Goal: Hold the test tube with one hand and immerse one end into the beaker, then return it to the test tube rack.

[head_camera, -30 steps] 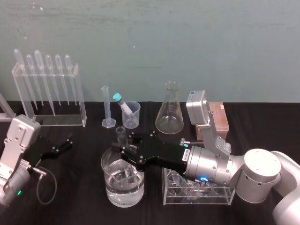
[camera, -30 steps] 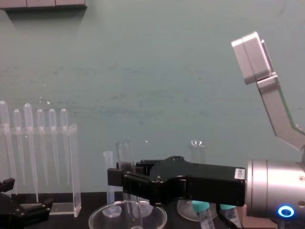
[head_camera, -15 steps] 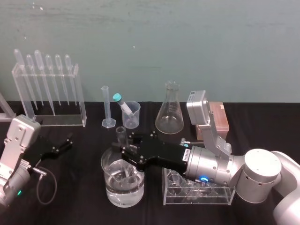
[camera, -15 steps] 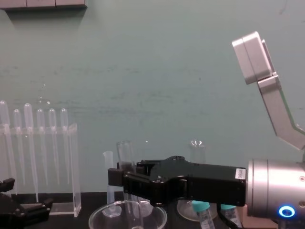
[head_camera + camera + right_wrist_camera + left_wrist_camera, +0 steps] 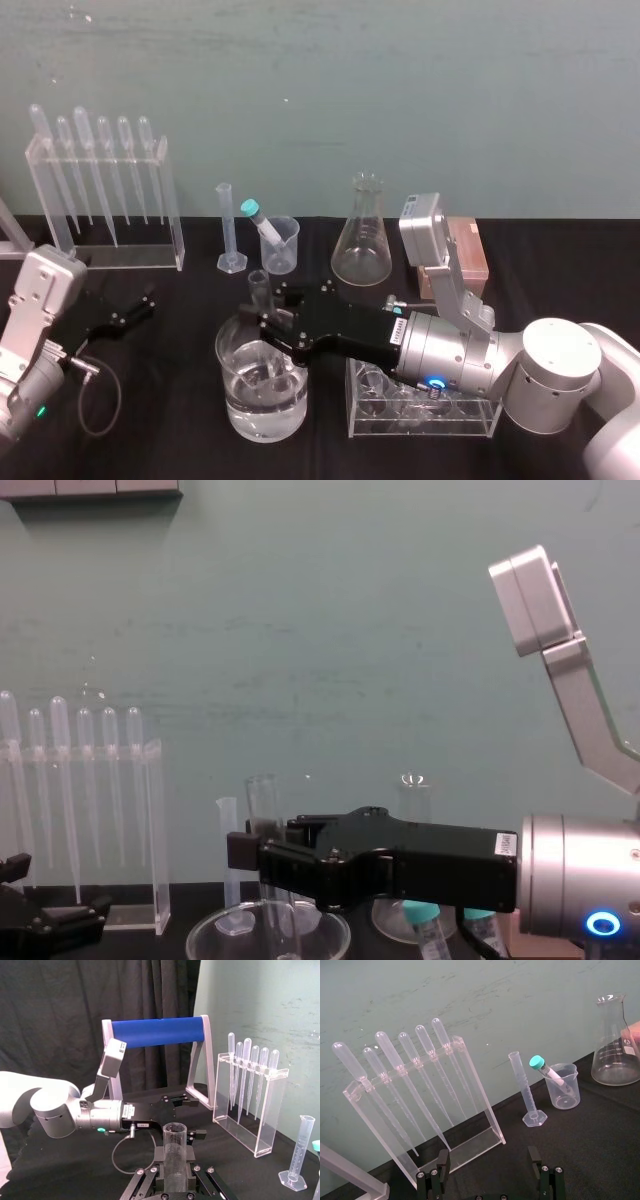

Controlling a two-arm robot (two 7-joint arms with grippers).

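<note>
Right tool (image 5: pixel 268 324) of mine clamped on test tube (image 5: pixel 257 285), upright, lower end inside beaker (image 5: pixel 232 402). Left tool (image 5: pixel 488 1160) spread wide, parked at left. Test tube rack (image 5: pixel 468 255) beneath my right arm.

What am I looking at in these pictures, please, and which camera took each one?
This is a two-armed robot at a black table. One picture looks down from its head, one looks across from its chest, and one comes from each wrist. The right gripper has its jaws shut on a clear test tube, held upright with its lower end inside the wide beaker of water. The left gripper sits at the left, jaws open, holding nothing. Behind stand a pipette stand, a graduated cylinder, a small plastic beaker, a conical flask and a pink box.
</note>
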